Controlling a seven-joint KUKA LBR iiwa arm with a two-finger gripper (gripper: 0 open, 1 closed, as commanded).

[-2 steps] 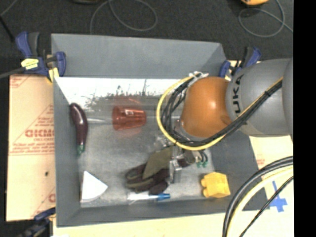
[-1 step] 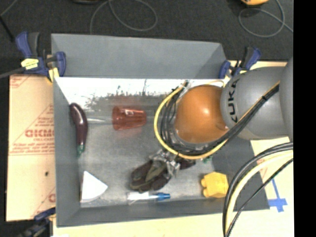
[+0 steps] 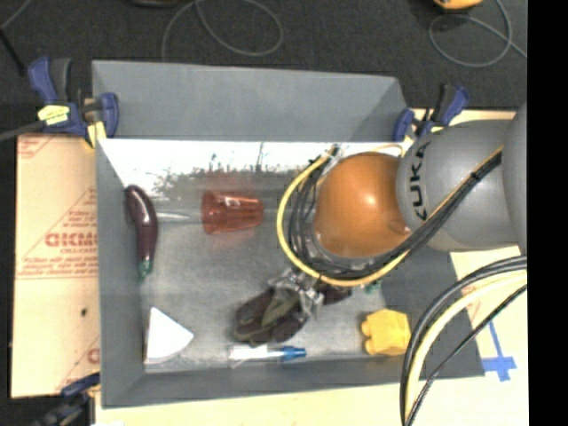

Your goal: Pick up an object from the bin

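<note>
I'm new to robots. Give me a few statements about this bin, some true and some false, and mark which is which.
1. The gripper is above a dark crumpled cloth. True.
2. The red cup stands upright. False: it lies on its side.
3. The purple eggplant lies by the left wall of the bin. True.
4. The yellow lump sits beside the eggplant. False: it lies at lower right, far from it.
5. A blue-capped pen lies along the lower wall. True.
</note>
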